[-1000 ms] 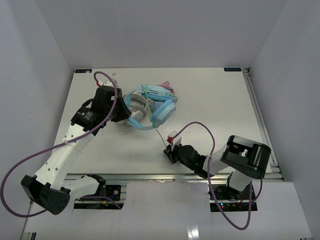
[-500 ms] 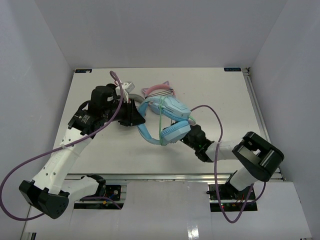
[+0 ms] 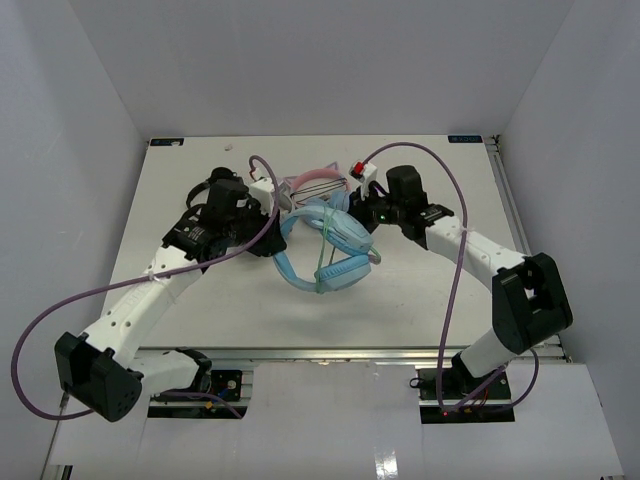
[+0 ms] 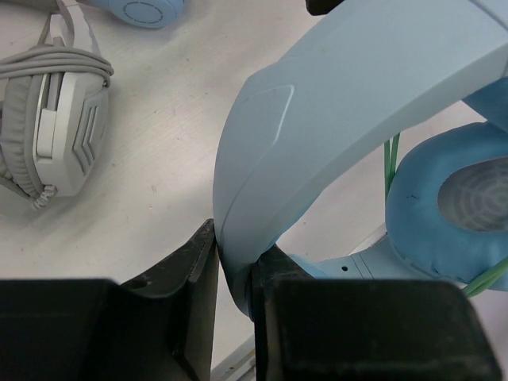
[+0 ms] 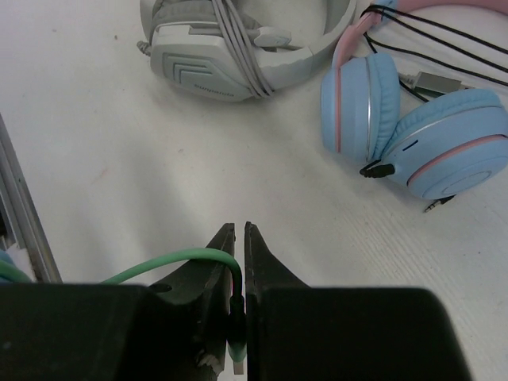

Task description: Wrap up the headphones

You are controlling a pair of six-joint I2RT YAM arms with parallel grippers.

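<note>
Headphones (image 3: pixel 330 245) were held above the middle of the table (image 3: pixel 450 300), between the two grippers, light-blue headband (image 4: pixel 349 87) arched over a padded cup (image 4: pixel 444 198). Left gripper (image 4: pixel 236 266) was clamped on the middle of the headband, jaws narrow around it. Pale-green cable (image 5: pixel 178 259) looped across the cups in the top view. Right gripper (image 5: pixel 240 238) had its jaws nearly together, pinching the cable just by its end. Grey-white pair (image 5: pixel 230 48) and pink cat-ear pair (image 5: pixel 413 119) lay behind, side by side on the table.
</note>
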